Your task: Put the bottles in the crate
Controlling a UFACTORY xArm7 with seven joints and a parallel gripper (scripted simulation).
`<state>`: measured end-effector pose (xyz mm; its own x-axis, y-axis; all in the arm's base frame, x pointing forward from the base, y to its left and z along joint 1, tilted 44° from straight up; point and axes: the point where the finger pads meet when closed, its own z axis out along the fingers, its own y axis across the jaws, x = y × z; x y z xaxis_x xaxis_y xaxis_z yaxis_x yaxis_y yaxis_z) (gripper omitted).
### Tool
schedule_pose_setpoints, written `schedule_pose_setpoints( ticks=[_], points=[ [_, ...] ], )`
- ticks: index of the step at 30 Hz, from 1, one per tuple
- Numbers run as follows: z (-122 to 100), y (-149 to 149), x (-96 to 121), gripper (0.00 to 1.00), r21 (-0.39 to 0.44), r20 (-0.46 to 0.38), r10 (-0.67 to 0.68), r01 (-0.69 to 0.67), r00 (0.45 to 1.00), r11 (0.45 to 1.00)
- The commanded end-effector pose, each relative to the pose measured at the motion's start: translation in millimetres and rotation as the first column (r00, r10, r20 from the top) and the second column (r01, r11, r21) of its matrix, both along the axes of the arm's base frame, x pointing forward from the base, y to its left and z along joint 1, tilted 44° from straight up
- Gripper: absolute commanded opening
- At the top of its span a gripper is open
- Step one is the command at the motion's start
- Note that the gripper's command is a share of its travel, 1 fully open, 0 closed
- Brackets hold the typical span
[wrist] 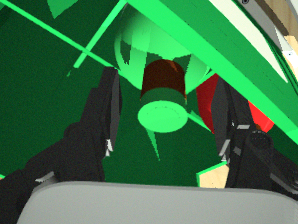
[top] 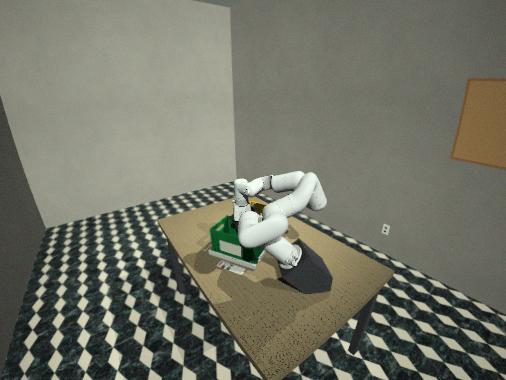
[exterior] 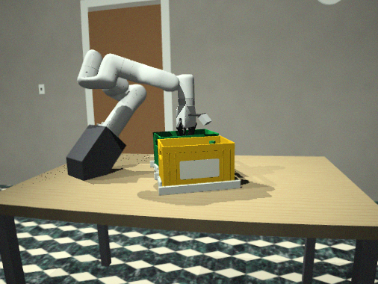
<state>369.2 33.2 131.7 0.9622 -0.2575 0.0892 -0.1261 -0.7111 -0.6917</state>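
My gripper [top: 234,224] [exterior: 186,132] [wrist: 167,86] points down into the green crate [top: 215,244] [exterior: 205,131] [wrist: 200,42]. Its fingers stand apart, one on each side of a bottle with a green cap [wrist: 162,117] and brown neck, with gaps on both sides. This bottle stands in the green crate near a wall. A red-labelled bottle [wrist: 205,100] is partly hidden behind the right finger. The yellow crate [top: 259,204] [exterior: 172,164] stands level beside the green one; a bit of blue shows at it in the top view. The pick list [top: 231,267] lies beside the green crate; its marks are too small to read surely.
White edging [top: 225,258] [exterior: 199,187] runs along the crate bases on the table [top: 300,320] [exterior: 299,194]. Thin green dividers [wrist: 100,35] split the green crate into compartments. The arm's dark base [top: 307,270] [exterior: 95,153] stands to one side of the crates.
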Motion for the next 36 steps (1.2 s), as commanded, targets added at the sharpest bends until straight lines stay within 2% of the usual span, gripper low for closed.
schedule_pose_setpoints(
  ticks=[1, 36],
  points=[
    [1, -1, 1, 0.65, -0.001, 0.002, -0.003, 0.003, 1.0, 1.0],
    [60, -55, -19, 0.65, -0.001, 0.002, -0.003, 0.003, 1.0, 1.0]
  ],
)
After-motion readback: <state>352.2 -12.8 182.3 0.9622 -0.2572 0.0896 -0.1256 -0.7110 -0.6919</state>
